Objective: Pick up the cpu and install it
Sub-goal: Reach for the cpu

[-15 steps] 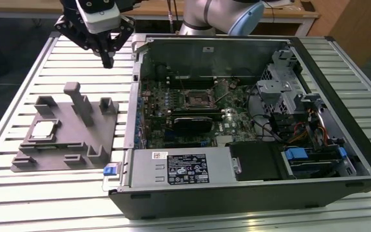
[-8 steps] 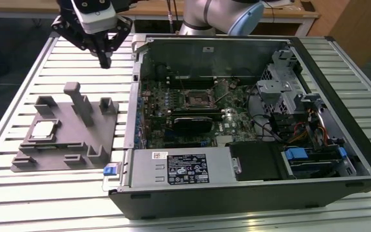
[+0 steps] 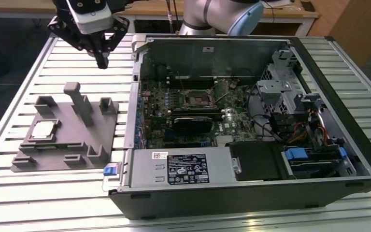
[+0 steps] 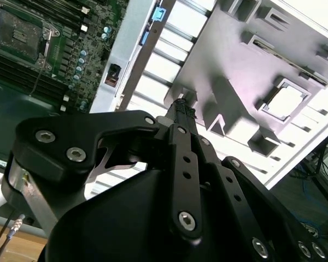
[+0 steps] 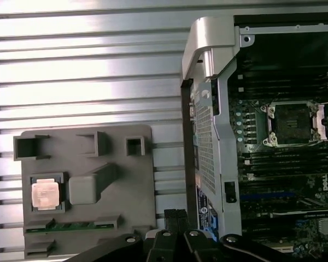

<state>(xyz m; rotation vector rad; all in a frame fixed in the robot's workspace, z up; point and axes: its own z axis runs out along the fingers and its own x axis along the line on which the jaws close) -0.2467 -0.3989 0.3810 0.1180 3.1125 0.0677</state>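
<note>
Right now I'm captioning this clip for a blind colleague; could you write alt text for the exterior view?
A robot gripper hangs shut and empty over a slatted metal table, beyond a grey tray whose recess holds the silvery cpu. At the exterior view's right lies an open computer case, its motherboard's square socket exposed.

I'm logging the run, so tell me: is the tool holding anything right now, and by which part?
Nothing: the tool hangs shut and empty, apart from the cpu, which lies in the grey tray.
</note>
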